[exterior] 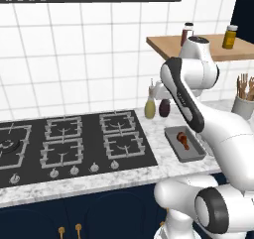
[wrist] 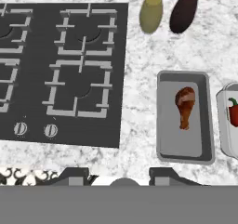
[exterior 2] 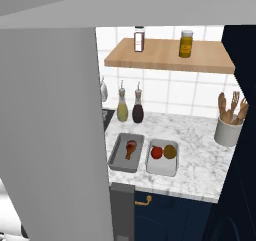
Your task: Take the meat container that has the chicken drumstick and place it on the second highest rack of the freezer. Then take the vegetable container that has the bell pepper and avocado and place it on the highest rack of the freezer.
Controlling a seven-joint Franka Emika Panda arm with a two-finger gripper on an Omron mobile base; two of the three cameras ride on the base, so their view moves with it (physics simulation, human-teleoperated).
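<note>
The arm is hanging above the marble counter (wrist: 139,56) looking straight down, and the gripper (wrist: 118,174) has its two dark fingertips poking up at the bottom of the hand view with a gap between them and nothing in that gap, so they're spread and empty. The meat tray (wrist: 163,125) sits on the counter just right of the black stove (wrist: 60,69), and the drumstick (wrist: 185,107) lies in it with the fat end toward the backsplash and the bone end toward the counter's front edge. Right next to it on the right is the veg tray (exterior 2: 162,167), close but I can't tell if they touch. It's got the pepper (exterior 2: 156,152) on the left and the avocado (exterior 2: 170,151) on the right. Behind the trays, against the tiles, stand a yellowish bottle (wrist: 151,11) and a dark bottle (wrist: 183,11). A wooden shelf (exterior 2: 170,60) above holds two jars, and a white crock (exterior 2: 227,131) of wooden utensils sits at the far right. In the right base view a big grey panel (exterior 2: 50,135) blocks the left side.
</note>
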